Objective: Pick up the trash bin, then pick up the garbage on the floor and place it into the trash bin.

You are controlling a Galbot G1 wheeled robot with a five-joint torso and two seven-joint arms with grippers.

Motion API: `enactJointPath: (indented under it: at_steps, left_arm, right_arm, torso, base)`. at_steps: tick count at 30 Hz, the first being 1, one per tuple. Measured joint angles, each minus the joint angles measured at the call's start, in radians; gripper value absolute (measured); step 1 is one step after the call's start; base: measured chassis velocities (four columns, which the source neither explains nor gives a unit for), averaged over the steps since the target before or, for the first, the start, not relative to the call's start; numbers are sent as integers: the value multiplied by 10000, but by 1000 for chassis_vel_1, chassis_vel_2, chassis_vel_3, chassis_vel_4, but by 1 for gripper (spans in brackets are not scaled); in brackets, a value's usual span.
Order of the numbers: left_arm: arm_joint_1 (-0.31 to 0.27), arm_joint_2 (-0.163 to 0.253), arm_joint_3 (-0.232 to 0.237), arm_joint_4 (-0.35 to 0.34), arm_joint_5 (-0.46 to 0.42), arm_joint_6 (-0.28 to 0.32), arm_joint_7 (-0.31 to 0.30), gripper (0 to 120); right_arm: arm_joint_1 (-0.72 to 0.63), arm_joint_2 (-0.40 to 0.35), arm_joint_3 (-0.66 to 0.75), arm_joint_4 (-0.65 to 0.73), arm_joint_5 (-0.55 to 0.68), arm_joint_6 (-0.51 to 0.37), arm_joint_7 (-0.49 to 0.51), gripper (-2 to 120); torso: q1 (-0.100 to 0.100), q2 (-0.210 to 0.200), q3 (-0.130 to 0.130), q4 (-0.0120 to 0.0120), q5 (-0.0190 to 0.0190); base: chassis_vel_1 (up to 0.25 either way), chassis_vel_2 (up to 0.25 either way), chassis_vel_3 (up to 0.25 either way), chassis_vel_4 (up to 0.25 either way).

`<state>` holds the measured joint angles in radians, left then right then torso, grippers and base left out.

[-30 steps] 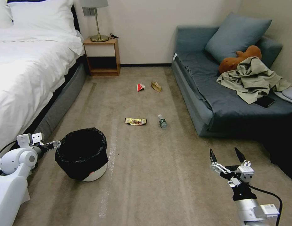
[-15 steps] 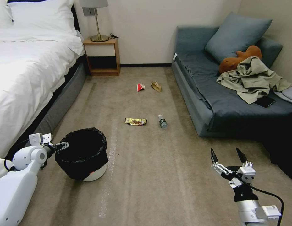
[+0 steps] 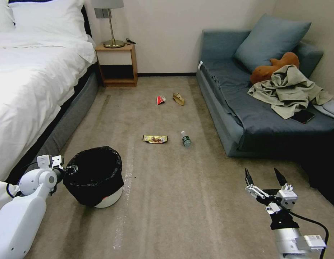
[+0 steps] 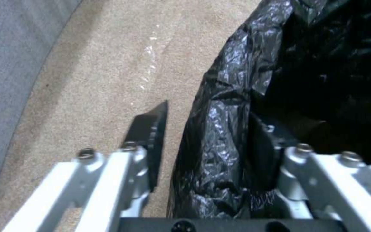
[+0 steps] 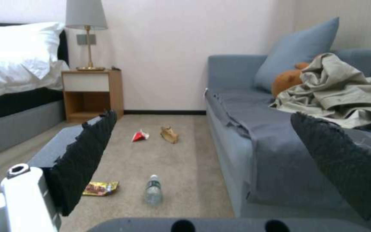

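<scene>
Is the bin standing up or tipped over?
Standing up. The bin sits on the carpet with its black-bagged mouth facing up, and the closing left tool straddles its rim.

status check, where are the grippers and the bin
Left gripper closing, straddling trash bin rim. Right gripper open, idle. Garbage on floor.

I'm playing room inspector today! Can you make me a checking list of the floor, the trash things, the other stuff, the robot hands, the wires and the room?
Surface: beige carpet.
Job's things: trash bin upright near the bed; snack wrapper, bottle, red-white packet, paper bag on the floor.
Clutter: garment, plush toy on the sofa.
Grippers: left gripper closing, straddling the bin's rim; right gripper open, above bare carpet.
Cables: black cable on the right wrist.
Surroundings: bed, nightstand, lamp, sofa.
</scene>
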<state>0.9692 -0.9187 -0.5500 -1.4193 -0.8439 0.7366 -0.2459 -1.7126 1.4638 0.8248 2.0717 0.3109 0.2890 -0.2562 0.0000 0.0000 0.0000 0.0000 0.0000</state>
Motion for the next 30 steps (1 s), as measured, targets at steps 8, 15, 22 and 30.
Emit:
enactJointPath:
  at_steps: [8, 15, 22, 30]
  left_arm:
    - [60, -91, -36, 8, 68, 0, 163, 12]
    - [40, -159, -41, 47, 76, -17, 210, 6]
    - [62, -217, -82, 48, 101, -55, 322, 6]
    - [408, -428, -372, -306, 84, -376, 589, 4]
  right_arm:
    - [16, 6, 28, -29, 17, 3, 51, 100]
    - [9, 16, 58, -29, 30, 18, 59, 100]
    - [37, 53, 20, -56, 29, 39, 70, 100]
    - [67, 69, -29, -80, 15, 51, 75, 100]
  torso:
    - [0, 0, 0, 0, 0]
    - [0, 0, 0, 0, 3]
    - [0, 0, 0, 2, 4]
    - [0, 1, 0, 2, 0]
  base:
    - [0, 0, 0, 0]
    - [0, 0, 0, 0]
    - [0, 0, 0, 0]
    - [0, 0, 0, 0]
